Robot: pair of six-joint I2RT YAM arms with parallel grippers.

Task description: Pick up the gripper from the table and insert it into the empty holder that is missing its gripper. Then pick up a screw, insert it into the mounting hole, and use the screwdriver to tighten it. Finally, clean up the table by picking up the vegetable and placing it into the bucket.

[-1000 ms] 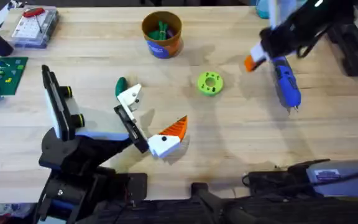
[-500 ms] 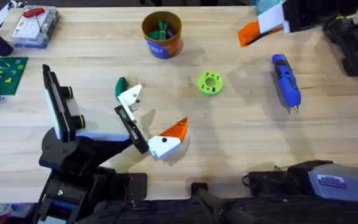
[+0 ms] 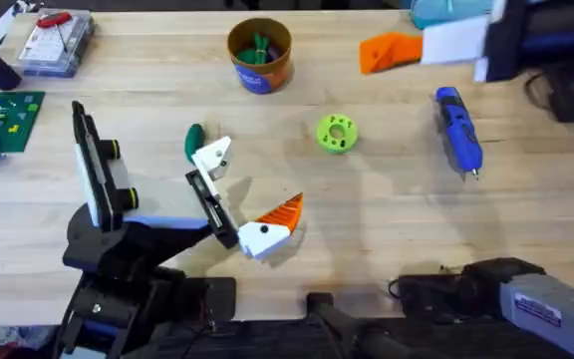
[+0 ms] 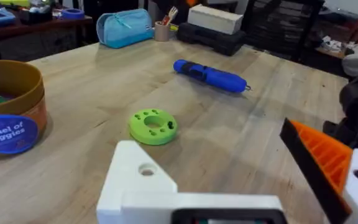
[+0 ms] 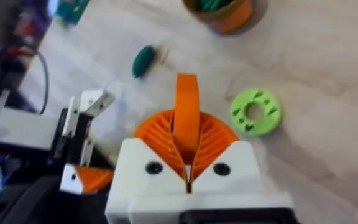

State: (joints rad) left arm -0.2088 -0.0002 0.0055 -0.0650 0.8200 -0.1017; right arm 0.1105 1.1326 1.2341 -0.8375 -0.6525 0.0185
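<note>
Overhead view.
Operator: Where is the part, and what carries it?
Technician: The loose orange ribbed finger hangs above the desk's far edge, right of centre. It sits at the right gripper, and its long axis points toward the desk's left edge. The bare white angular holder is well apart from it, toward the near left corner. It forms the far end of the black bar on the left gripper. The fixed orange-and-white finger is at the bar's near end, so the bar runs diagonally.

Left wrist view.
Operator: What is the left gripper's state?
Technician: The holder and the fixed finger stand spread well apart on the bar, with nothing between them. The holder's dark hole is uncovered.

Right wrist view.
Operator: Is the grasp confirmed?
Technician: The ribbed pads press on an upright orange strip. I judge this to be the loose orange ribbed finger, clamped and seen edge-on. Its base is hidden, so treat this as probable. The right arm is the carrier and must cross toward the near left, then align the finger with the holder.
</note>
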